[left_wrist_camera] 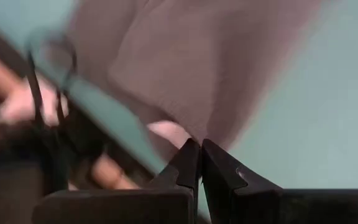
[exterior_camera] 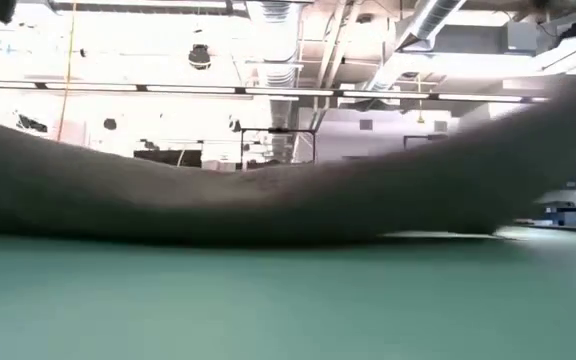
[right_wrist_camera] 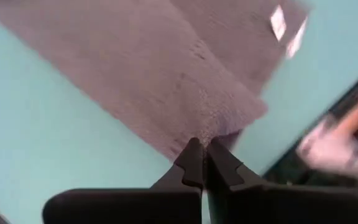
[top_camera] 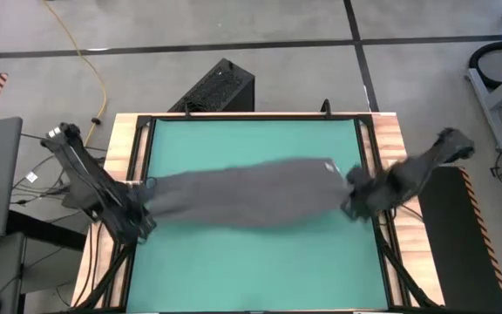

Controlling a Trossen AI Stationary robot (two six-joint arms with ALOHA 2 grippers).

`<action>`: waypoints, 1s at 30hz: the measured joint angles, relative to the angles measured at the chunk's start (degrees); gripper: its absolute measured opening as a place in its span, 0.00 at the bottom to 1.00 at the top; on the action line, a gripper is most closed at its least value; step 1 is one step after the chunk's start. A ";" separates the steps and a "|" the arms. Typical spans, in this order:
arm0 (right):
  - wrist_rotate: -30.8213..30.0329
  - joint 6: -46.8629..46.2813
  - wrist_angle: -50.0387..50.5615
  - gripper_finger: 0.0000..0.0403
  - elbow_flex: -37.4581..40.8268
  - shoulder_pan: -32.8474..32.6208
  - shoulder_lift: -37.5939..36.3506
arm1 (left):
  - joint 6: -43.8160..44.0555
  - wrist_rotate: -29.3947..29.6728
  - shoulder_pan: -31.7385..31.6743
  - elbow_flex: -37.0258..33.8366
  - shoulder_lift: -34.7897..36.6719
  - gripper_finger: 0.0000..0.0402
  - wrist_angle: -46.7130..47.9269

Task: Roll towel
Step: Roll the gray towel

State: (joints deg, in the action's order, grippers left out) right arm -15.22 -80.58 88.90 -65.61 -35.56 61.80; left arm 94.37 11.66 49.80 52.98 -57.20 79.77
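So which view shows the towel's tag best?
Right wrist view: the white tag sits clear on the towel near its edge. High view shows it only as a speck. Low and left wrist views don't show it.

Even, bright light overhead; no hard shadows on the green mat [top_camera: 251, 262]. Low view: ceiling lights [exterior_camera: 268, 92] blown out, strong backlight, towel [exterior_camera: 268, 205] a dark blurred band. Both wrist views soft w/ motion blur, esp. at edges; towel's white tag [right_wrist_camera: 278, 22] smeared.

Green-topped table [top_camera: 260, 262] w/ wood edges; grey towel [top_camera: 242, 192] stretched across its middle.
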 joint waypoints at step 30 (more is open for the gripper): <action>-9.27 -16.03 -17.80 0.41 5.01 -33.24 16.22 | -5.75 15.56 16.21 -3.64 -10.33 0.27 -37.75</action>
State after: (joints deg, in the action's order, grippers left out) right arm -24.48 -96.61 71.10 -60.60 -68.80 78.02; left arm 88.62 27.21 66.01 49.34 -67.54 42.02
